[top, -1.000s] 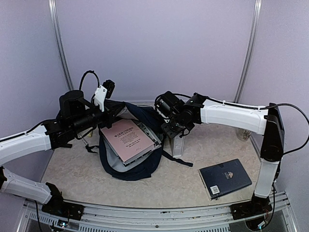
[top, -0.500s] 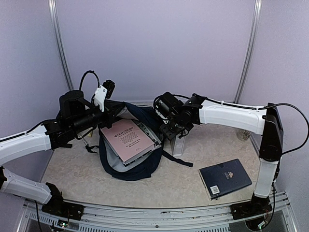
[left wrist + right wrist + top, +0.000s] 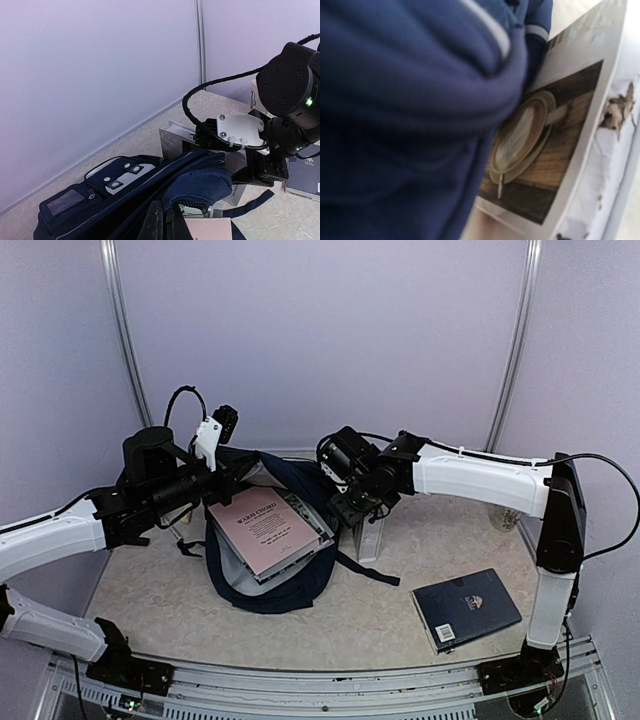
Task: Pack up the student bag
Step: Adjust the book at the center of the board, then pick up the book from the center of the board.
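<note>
Large dark navy backpack (image 3: 268,596): woven cloth, matt. Pink paperback book (image 3: 262,528): matt paper cover. Flat navy hardcover book (image 3: 470,605): smooth, slight sheen. Beige speckled tabletop (image 3: 380,625): smooth laminate.

Student bag (image 3: 290,585), dark navy, white patches, light grey lining; book (image 3: 265,530), pink cover, dark lettering; hardcover (image 3: 467,608), navy, pale emblem; table (image 3: 380,625), mottled beige.

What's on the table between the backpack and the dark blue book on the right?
In the top view, a black strap from the backpack trails toward the dark blue book; beyond its end the table is bare.
</note>
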`<state>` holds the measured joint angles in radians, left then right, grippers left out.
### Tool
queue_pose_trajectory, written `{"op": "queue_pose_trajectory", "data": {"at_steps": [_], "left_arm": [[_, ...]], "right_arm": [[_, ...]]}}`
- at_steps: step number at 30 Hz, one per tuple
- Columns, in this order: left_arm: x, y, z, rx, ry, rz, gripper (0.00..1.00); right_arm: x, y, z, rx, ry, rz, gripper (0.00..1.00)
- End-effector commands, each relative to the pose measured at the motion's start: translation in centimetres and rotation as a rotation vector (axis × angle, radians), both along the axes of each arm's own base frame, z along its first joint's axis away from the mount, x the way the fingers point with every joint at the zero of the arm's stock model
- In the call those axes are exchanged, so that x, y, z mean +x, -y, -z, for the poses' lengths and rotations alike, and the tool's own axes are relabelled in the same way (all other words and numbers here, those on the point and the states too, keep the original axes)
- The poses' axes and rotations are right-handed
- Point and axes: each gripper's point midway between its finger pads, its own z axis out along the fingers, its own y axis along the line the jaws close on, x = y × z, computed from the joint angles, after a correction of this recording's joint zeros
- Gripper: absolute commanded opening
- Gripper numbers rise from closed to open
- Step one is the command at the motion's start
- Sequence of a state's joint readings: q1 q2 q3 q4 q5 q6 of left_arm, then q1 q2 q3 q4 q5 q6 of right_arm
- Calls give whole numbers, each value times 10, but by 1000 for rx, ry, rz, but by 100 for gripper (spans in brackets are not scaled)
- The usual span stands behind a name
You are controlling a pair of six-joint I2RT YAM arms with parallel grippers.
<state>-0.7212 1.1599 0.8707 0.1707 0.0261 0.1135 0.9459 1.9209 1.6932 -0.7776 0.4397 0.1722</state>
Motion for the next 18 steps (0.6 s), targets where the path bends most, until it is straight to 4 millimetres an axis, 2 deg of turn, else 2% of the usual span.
{"op": "queue_pose_trajectory", "data": {"at_steps": [1,6,7,8,9,12,14,18], "left_arm": [[-4,4,-46,-85,99,30,0],[-4,4,-47,-84,99,31,0],[-4,4,-46,-83,98,31,0],[-3,4,-46,-84,98,30,0],[-3,4,-46,-84,98,29,0],[-4,4,-47,-84,100,33,0],[-4,4,-47,-84,99,34,0],[-5,4,-48,-87,102,33,0]], "right_arm": [[6,-8,-11,29,17,-10,64],[8,-11,-17,46,27,-11,65],[9,-7,-19,44,37,9,70],[12,-3,-21,42,51,39,87],[15,4,-25,42,72,78,99],[22,24,-28,89,73,179,100],[24,31,-17,142,13,198,100],[19,30,4,222,-76,175,100]]}}
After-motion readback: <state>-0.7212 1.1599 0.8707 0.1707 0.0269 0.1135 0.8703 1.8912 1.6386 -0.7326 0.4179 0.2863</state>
